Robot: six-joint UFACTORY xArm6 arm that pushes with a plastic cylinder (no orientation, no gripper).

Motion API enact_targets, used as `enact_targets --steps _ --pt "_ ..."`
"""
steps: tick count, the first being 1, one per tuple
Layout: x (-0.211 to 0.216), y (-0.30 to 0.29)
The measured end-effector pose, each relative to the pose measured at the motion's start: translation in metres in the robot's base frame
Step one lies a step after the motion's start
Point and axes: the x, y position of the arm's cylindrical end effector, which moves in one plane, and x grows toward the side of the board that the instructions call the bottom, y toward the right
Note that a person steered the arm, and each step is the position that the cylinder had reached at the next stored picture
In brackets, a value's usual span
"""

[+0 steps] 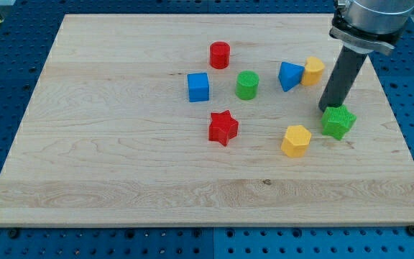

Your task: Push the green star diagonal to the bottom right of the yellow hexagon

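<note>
The green star [338,121] lies on the wooden board at the view's right. The yellow hexagon [296,140] sits just to its left and slightly lower, a small gap between them. My tip [326,108] is at the star's upper left edge, touching or nearly touching it. The dark rod rises from there toward the view's top right.
A second yellow block [313,71] touches a blue triangle [289,76] above the star. A green cylinder [247,85], a blue cube [198,87], a red cylinder [220,55] and a red star [223,127] lie toward the middle. The board's right edge [399,137] is near the green star.
</note>
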Motion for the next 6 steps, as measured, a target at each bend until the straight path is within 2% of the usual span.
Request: enact_targets --steps 2,4,6 --pt "0.004 0.021" --pt "0.006 0.000" --pt "0.042 0.000"
